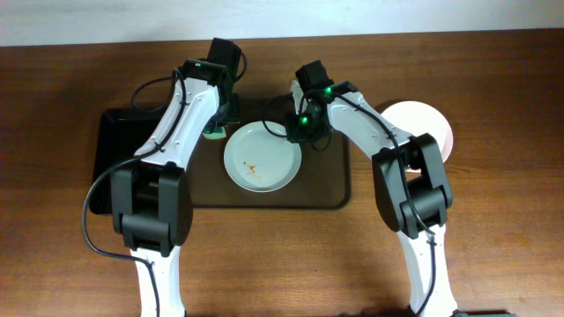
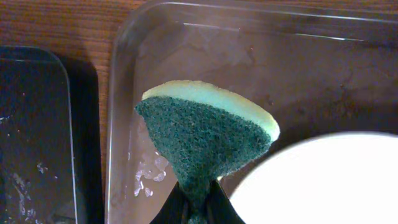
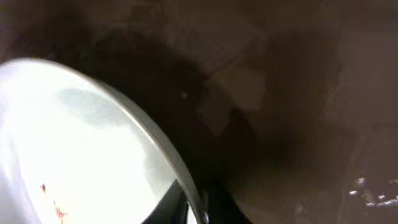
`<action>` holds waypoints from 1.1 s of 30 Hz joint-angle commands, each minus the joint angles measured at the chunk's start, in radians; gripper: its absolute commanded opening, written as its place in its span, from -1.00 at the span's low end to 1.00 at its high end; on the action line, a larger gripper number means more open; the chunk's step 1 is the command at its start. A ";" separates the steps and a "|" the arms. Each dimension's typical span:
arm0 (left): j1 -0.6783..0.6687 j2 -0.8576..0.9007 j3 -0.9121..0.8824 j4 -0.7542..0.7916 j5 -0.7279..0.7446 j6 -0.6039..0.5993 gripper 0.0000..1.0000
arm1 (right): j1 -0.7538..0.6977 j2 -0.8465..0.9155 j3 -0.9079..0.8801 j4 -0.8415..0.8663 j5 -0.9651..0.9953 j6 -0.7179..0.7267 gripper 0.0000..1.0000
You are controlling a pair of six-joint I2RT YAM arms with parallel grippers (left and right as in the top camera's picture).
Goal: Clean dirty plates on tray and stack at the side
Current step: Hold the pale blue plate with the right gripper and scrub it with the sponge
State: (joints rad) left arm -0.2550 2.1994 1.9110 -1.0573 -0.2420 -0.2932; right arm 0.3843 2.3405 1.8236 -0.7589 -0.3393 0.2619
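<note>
Scrub step. Right gripper pinches the rim of the dirty plate on the tray. Left gripper clamps the green sponge just beside the plate. Next move, probably: sponge onto the brown smears.

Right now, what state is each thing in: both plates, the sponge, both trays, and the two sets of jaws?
Round white plate on the tray: smeared orange-brown, rim gripped by the right jaws.
Green-and-yellow sponge: folded, pinched in the left jaws.
Dark brown rectangular tray: holding that one plate.
White round plate at the right: off the tray, no smears visible.
Glossy black tray: flecked with pale specks.
</note>
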 commanded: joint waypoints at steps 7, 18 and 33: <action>0.003 -0.002 0.008 0.002 0.003 -0.009 -0.88 | 0.023 0.034 0.010 -0.167 0.134 0.492 -0.92; 0.002 -0.002 0.008 0.002 0.019 -0.009 -0.88 | 0.006 0.026 0.110 -0.131 0.223 0.240 0.08; 0.003 -0.002 -0.184 0.291 0.343 0.243 -0.98 | 0.019 0.056 0.105 -0.134 0.031 0.156 -0.92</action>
State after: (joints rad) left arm -0.2554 2.1998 1.7893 -0.8089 0.0223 -0.1452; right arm 0.3985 2.3726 1.9224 -0.8860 -0.2420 0.4484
